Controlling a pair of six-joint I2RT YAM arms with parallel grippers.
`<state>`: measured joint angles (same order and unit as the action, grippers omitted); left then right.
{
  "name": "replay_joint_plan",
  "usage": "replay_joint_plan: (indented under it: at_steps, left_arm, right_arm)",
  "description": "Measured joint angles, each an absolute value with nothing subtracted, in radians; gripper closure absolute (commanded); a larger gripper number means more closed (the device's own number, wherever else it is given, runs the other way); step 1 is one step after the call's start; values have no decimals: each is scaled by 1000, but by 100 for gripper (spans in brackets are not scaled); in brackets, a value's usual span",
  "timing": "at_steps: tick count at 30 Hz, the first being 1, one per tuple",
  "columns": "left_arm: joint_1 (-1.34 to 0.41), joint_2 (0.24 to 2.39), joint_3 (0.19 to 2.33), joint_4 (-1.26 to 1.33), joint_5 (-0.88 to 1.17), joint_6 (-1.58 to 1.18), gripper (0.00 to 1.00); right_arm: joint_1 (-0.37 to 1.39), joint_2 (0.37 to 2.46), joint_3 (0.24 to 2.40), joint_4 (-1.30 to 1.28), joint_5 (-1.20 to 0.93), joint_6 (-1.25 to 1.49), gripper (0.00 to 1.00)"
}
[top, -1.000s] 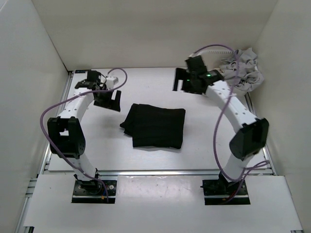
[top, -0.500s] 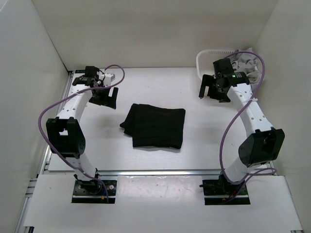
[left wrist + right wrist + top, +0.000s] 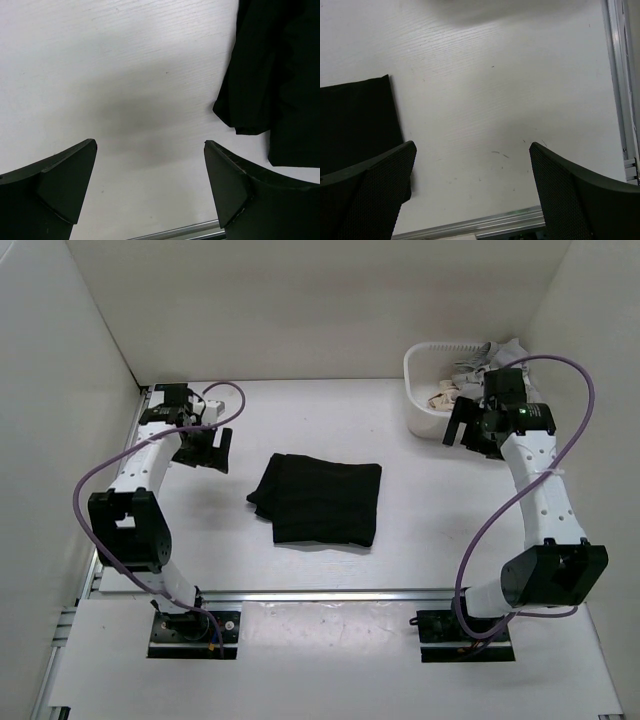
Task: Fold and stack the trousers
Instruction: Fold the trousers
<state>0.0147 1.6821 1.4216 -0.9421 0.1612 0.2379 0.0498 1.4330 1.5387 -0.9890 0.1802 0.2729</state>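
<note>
The black trousers (image 3: 320, 500) lie folded into a rough rectangle in the middle of the table. They also show at the right edge of the left wrist view (image 3: 280, 75) and at the left edge of the right wrist view (image 3: 357, 125). My left gripper (image 3: 203, 450) is open and empty over bare table to the left of the trousers, its jaws wide apart (image 3: 150, 192). My right gripper (image 3: 470, 435) is open and empty over bare table far right of the trousers, next to the basket, jaws wide apart (image 3: 472, 192).
A white basket (image 3: 425, 390) stands at the back right and holds light grey garments (image 3: 505, 352) and a beige cloth (image 3: 440, 395). White walls enclose the table on three sides. A metal rail (image 3: 330, 594) runs along the table's near edge.
My right gripper has swung right from the table's back middle to beside the basket, uncovering the basket. My left gripper has drawn back to the left. The trousers have not moved.
</note>
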Motion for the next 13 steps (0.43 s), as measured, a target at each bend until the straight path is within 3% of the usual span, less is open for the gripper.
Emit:
replay_joint_plan:
  at_steps: [13]
  left_arm:
    - [15, 1658, 1395, -942, 156, 238, 0]
  right_arm:
    - [51, 1411, 1474, -987, 173, 257, 1]
